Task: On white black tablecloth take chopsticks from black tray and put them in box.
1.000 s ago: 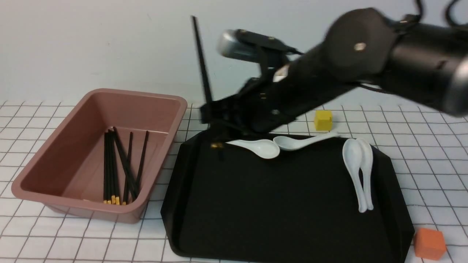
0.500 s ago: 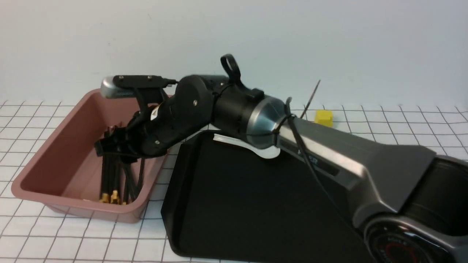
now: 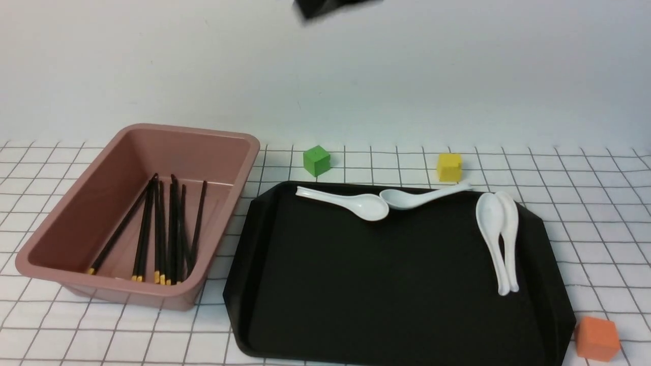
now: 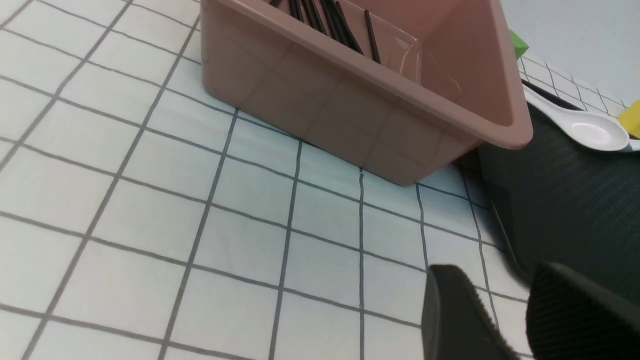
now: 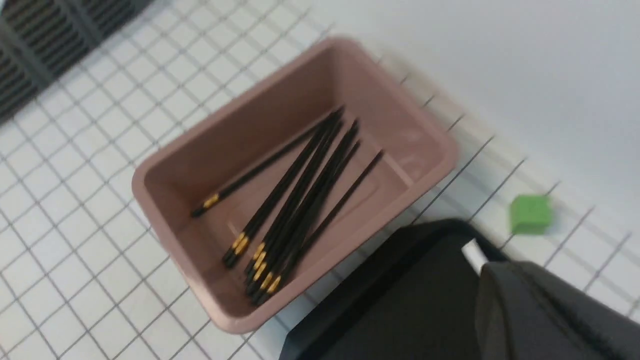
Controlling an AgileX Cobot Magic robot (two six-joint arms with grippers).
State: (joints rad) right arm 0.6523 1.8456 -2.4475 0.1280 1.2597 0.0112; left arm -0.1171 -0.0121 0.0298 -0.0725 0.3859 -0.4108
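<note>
Chopsticks in box | left gripper apart | right gripper cropped, state unclear

Box on the tablecloth at left, tray just beside it on the right and set a bit nearer; chopsticks all lie in the box, running roughly front to back. On the tray, two spoons lie along the back edge with bowls just beside each other, and another pair of spoons lies side by side near the right edge. First cube sits behind the tray's back left, second cube behind the back edge further right, third cube off the front right corner.
</note>
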